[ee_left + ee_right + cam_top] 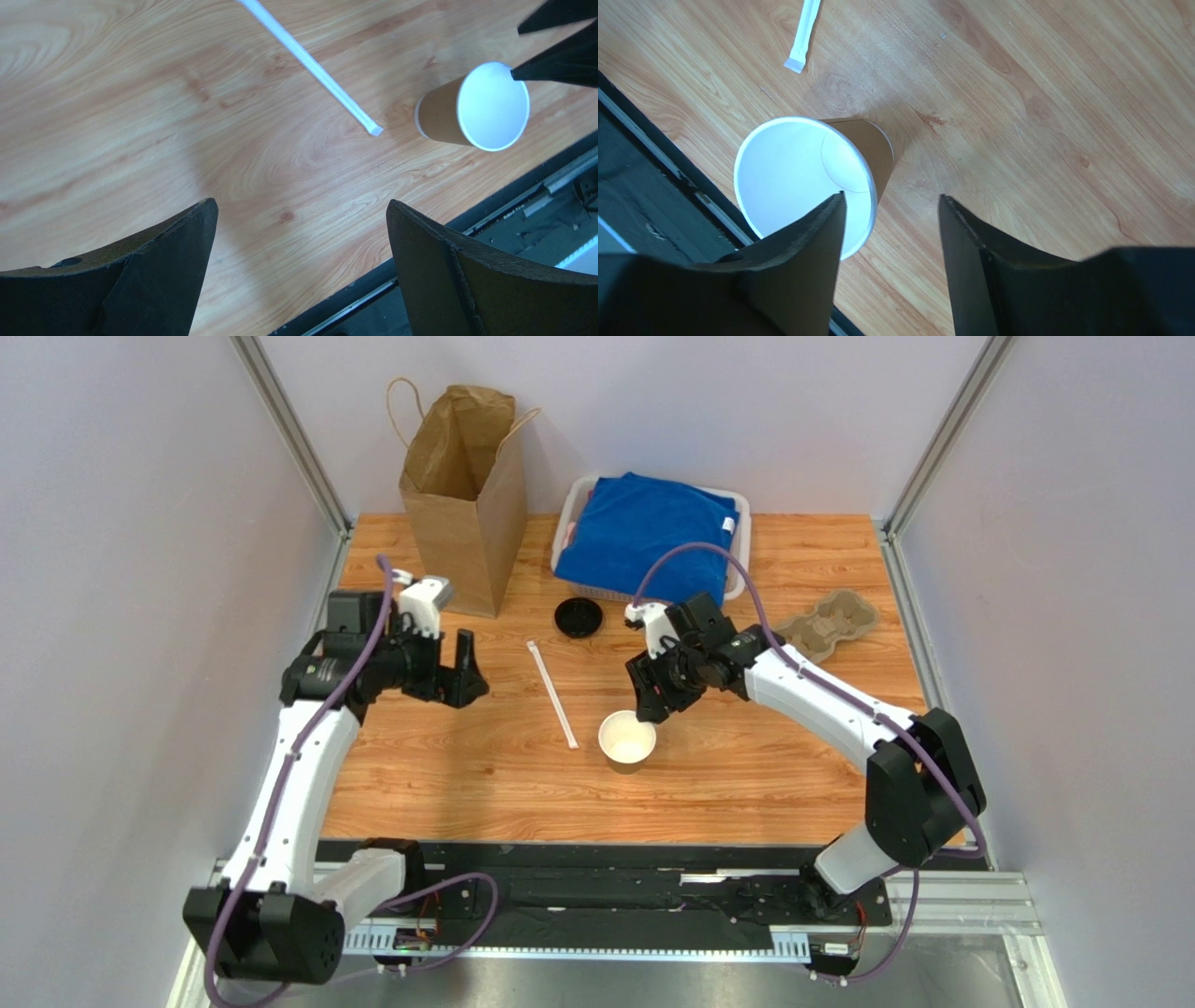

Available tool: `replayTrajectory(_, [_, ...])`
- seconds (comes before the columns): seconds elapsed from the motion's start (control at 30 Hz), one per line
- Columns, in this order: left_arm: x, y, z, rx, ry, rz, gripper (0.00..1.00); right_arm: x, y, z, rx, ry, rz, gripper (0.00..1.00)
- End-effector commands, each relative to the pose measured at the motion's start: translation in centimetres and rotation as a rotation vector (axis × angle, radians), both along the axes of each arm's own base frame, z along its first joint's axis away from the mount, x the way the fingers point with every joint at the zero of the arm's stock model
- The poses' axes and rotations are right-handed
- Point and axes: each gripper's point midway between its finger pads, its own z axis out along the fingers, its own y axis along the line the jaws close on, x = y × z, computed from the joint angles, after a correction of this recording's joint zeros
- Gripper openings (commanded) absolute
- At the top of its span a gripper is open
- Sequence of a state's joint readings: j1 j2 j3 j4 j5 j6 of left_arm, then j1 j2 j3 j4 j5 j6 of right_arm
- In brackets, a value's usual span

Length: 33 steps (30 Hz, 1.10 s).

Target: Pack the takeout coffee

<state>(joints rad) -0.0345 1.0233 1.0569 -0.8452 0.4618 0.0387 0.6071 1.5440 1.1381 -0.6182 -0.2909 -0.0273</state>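
The takeout coffee cup, kraft brown with a white inside, stands open on the table without its lid. It also shows in the right wrist view and the left wrist view. The black lid lies apart, behind it. My right gripper is open and empty, just above and behind the cup; one finger overlaps the rim in its own view. My left gripper is open and empty over bare wood at the left.
A white wrapped straw lies between the arms. A tall brown paper bag stands open at the back left. A white tray holds a blue cloth. A tan pulp carrier lies at the right.
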Motion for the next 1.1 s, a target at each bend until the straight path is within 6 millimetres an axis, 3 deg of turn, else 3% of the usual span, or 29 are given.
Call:
replayTrajectory(0.0, [3.5,-4.3,2.7,0.023,-0.147,-0.214,0.99,2.3,-0.4,7.4,0.116,-0.124,-0.053,0.63])
replayTrajectory(0.03, [4.4,-4.9,3.5,0.030,-0.178,-0.238,0.99,2.3,-0.7,8.0,0.129,-0.120,-0.060,0.71])
replayTrajectory(0.1, [6.7,-6.4,2.4,0.083,-0.179,-0.298,0.99,3.2,-2.0,9.4,0.153,-0.133,-0.097,0.78])
replayTrajectory(0.13, [7.4,-8.0,3.4,0.111,-0.228,-0.365,0.99,3.2,-2.6,10.0,0.160,-0.141,-0.110,0.84])
replayTrajectory(0.17, [8.9,-8.8,1.8,0.146,-0.200,-0.383,0.99,3.8,-3.8,10.4,0.172,-0.132,-0.166,0.86])
replayTrajectory(0.2, [9.8,-9.5,1.5,0.162,-0.210,-0.406,0.99,3.8,-4.4,10.4,0.180,-0.128,-0.180,0.89])
replayTrajectory(0.23, [11.1,-10.9,2.4,0.187,-0.276,-0.446,0.99,3.8,-5.1,10.8,0.184,-0.133,-0.198,0.92])
replayTrajectory(0.27, [12.3,-11.7,0.9,0.202,-0.263,-0.477,0.99,4.3,-6.4,10.9,0.187,-0.134,-0.234,0.93])
replayTrajectory(0.33, [14.1,-13.6,1.1,0.240,-0.349,-0.552,0.99,4.8,-8.3,11.1,0.193,-0.141,-0.286,0.94])
replayTrajectory(0.37, [15.0,-14.4,-0.5,0.257,-0.341,-0.589,0.99,4.9,-8.9,11.2,0.194,-0.148,-0.302,0.95])
replayTrajectory(0.43, [16.3,-15.6,-0.6,0.284,-0.410,-0.683,0.97,5.1,-10.1,11.1,0.191,-0.150,-0.336,0.95])
replayTrajectory(0.47, [17.0,-16.1,-2.4,0.294,-0.393,-0.721,0.96,5.3,-11.1,11.4,0.195,-0.161,-0.362,0.95])
replayTrajectory(0.5, [17.7,-16.5,-2.4,0.302,-0.414,-0.745,0.95,5.3,-11.4,11.4,0.202,-0.157,-0.371,0.95])
replayTrajectory(0.53, [17.9,-16.9,-4.0,0.318,-0.416,-0.814,0.94,5.4,-12.2,11.3,0.202,-0.157,-0.394,0.95])
replayTrajectory(0.6, [18.2,-17.4,-5.1,0.343,-0.436,-0.897,0.91,5.5,-13.0,11.4,0.206,-0.162,-0.414,0.96])
replayTrajectory(0.73, [18.3,-17.6,-9.1,0.407,-0.426,-1.057,0.86,5.4,-14.6,11.2,0.212,-0.154,-0.462,0.96])
replayTrajectory(1.07, [19.0,-16.9,-14.4,0.533,-0.414,-1.247,0.72,4.8,-15.8,10.5,0.226,-0.128,-0.498,0.97])
